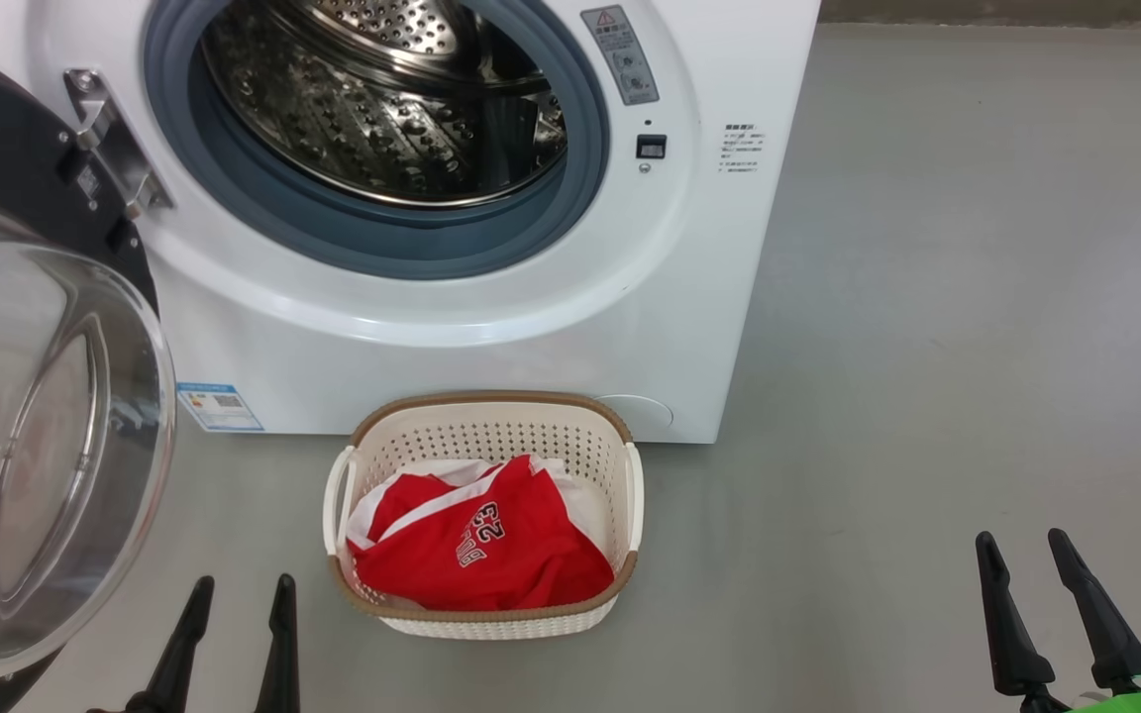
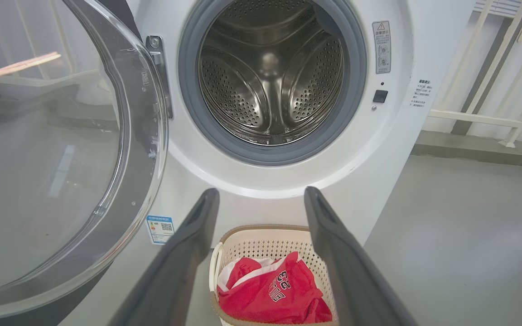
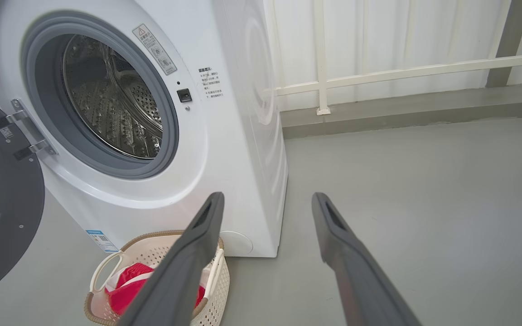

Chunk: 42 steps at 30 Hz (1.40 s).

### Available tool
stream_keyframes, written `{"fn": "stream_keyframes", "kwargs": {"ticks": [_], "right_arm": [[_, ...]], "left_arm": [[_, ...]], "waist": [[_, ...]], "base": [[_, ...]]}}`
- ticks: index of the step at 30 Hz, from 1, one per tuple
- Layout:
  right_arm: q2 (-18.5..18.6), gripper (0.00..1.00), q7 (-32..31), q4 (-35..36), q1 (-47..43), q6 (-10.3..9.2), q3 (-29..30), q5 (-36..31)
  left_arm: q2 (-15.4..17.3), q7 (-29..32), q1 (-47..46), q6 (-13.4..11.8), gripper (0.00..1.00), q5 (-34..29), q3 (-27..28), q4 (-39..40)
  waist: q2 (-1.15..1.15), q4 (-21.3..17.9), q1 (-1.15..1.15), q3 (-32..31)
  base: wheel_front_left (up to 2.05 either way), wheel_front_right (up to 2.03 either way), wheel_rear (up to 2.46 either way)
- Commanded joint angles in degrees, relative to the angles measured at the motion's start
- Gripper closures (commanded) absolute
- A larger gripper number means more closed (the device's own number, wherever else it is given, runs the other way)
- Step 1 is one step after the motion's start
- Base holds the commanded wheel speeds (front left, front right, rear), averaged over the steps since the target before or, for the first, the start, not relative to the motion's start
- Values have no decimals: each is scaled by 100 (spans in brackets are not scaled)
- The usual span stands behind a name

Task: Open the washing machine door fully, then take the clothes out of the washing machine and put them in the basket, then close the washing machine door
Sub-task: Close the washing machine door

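Left gripper [image 1: 243, 584] nearest, low left: fingers spread wide, nothing between them. Right gripper [image 1: 1022, 540] low right: likewise wide apart, empty. Next out: basket [image 1: 491, 434] on grey floor [image 1: 927, 396], just in front of washing machine [image 1: 491, 337]. Clothes [image 1: 491, 545] bunched inside basket (red jersey, black "23" uppermost). Washing machine door [image 1: 46, 426] stands open at left, glass bowl toward robot. Farthest: perforated steel drum [image 1: 382, 109] ringed by grey-blue gasket [image 1: 382, 243].

washing machine door [image 3: 12, 217] open, clothes [image 3: 127, 290] in basket [image 3: 218, 290]
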<state>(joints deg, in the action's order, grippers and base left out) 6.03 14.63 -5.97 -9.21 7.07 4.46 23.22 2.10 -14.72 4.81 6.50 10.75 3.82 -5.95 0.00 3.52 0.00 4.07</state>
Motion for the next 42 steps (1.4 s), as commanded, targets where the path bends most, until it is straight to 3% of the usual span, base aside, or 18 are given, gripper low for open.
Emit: {"fn": "stream_keyframes", "kwargs": {"ticks": [1, 17, 26, 36, 42], "right_arm": [[126, 0, 37, 160, 129, 42, -123, 0], [269, 0, 37, 94, 266, 42, -430, -1], [392, 0, 37, -38, 394, 42, -821, 32], [494, 0, 37, -193, 515, 42, -1187, 106], [545, 0, 37, -257, 701, 42, -1471, 124]], "left_arm": [[77, -28, -88, -31, 0, 32, 159, 117], [77, -28, -111, -358, 0, 232, 42, -2], [77, -28, 11, -643, 0, 405, -79, -28], [77, -28, 213, -876, 0, 525, -187, -129], [77, -28, 331, -983, 0, 638, -122, -14]], "waist": [[0, 22, 0, 12], [0, 608, 0, 13], [0, 1326, 0, -90], [0, 2379, 0, -272], [0, 2563, 0, -216]], "base": [[0, 0, 0], [0, 0, 0], [0, 0, 0], [0, 0, 0], [0, 0, 0]]}}
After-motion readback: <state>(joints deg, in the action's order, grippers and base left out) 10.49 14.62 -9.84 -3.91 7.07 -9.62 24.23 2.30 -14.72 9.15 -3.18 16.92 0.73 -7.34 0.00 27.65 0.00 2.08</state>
